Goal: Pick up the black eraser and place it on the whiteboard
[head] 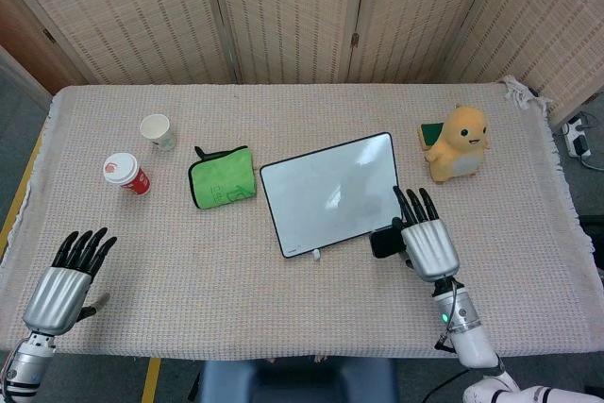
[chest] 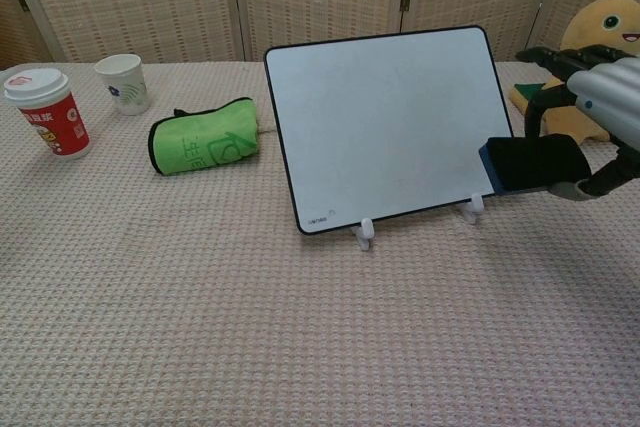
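My right hand (head: 429,241) (chest: 590,107) holds the black eraser (chest: 535,162) (head: 385,241) in the air, lifted off the cloth. The eraser hangs level just beyond the lower right corner of the whiteboard (chest: 385,117) (head: 330,191), which leans back on two small white feet. My left hand (head: 64,280) is held open above the table near the front left corner, fingers spread, holding nothing; only the head view shows it.
A green rolled cloth (head: 223,176) lies left of the whiteboard. A red cup with a lid (head: 125,174) and a white paper cup (head: 158,130) stand further left. A yellow plush toy (head: 458,142) sits at the back right, beside a green and yellow sponge (head: 431,131).
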### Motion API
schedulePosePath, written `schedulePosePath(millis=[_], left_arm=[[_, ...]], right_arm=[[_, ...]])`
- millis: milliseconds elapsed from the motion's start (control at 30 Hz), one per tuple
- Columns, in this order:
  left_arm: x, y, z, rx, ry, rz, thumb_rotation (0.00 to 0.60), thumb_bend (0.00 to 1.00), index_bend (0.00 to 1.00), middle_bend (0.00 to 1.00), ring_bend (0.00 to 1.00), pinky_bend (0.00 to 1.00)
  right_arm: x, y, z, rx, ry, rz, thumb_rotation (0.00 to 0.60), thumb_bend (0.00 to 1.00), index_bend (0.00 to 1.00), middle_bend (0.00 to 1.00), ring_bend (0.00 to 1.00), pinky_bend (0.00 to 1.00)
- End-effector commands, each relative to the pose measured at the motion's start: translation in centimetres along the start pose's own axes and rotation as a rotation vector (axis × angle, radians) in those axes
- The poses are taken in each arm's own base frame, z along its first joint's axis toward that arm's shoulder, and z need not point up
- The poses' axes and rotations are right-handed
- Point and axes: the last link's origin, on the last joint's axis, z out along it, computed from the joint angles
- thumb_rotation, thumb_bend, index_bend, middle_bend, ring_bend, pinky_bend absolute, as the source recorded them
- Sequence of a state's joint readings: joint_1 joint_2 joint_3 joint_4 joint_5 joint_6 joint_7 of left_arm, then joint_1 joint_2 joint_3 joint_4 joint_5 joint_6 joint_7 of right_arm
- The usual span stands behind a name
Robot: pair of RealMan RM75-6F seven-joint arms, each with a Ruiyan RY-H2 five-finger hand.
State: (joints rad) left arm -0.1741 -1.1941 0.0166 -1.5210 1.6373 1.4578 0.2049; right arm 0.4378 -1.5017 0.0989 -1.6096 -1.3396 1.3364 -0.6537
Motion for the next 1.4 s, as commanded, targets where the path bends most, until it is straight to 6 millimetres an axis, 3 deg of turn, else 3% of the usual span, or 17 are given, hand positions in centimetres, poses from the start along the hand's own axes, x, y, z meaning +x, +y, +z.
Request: schedulePosePath(millis=[33,267,667,967,1033,1133,1200,1400], left_arm=[[0.0,-0.1,0.1,0.002,-0.004,-0.002,0.6,0.24,0.0,0.0,0.0,0.0],[0.3,-0.1,-0.1,-0.011,0.005,-0.012,0.6,0.24,0.0,0.0,0.0,0.0],[0.9,-1.0,-0.6,-0.039,-0.002,-0.035,0.6,0.24,0.0,0.0,0.0,0.0],[1.3,-1.5,-0.8,-0.045,0.01,-0.054,0.6,0.24,0.0,0.0,0.0,0.0],[1.3,-1.5,-0.8,-0.047,0.01,-0.053,0.6,0.24,0.0,0.0,0.0,0.0],[1.3,-1.4,-0.8,-0.047,0.011,-0.05,0.6,0.24,0.0,0.0,0.0,0.0],[1.2,-1.4,-0.8,-0.047,0.009,-0.047,0.6,0.24,0.0,0.0,0.0,0.0],[1.1,-1.4,-0.7,-0.041,0.006,-0.042,0.6,0.24,0.0,0.0,0.0,0.0]], right_arm=[[0.7,-0.6,2.3,-0.009,0.092,0.019,0.6,0.27,0.56,0.0,0.03,0.0],[0.9,-2.5,5.4,-0.037,0.233,-0.003,0.6,0.27,0.56,0.0,0.01,0.0],[-0.8,-4.3,9.8,-0.118,0.216,-0.004,0.6,0.27,0.58,0.02,0.01,0.0],[-2.3,-5.3,11.1,-0.109,0.208,-0.004,0.6,0.27,0.57,0.01,0.02,0.0],[-2.5,-5.4,11.0,-0.104,0.201,0.0,0.6,0.27,0.51,0.0,0.01,0.0],[-2.6,-5.5,10.9,-0.102,0.199,0.003,0.6,0.27,0.27,0.0,0.0,0.0],[-2.5,-5.4,10.8,-0.104,0.204,0.001,0.6,0.27,0.16,0.0,0.0,0.0],[-2.3,-4.8,10.6,-0.115,0.198,0.008,0.6,0.27,0.03,0.0,0.0,0.0]])
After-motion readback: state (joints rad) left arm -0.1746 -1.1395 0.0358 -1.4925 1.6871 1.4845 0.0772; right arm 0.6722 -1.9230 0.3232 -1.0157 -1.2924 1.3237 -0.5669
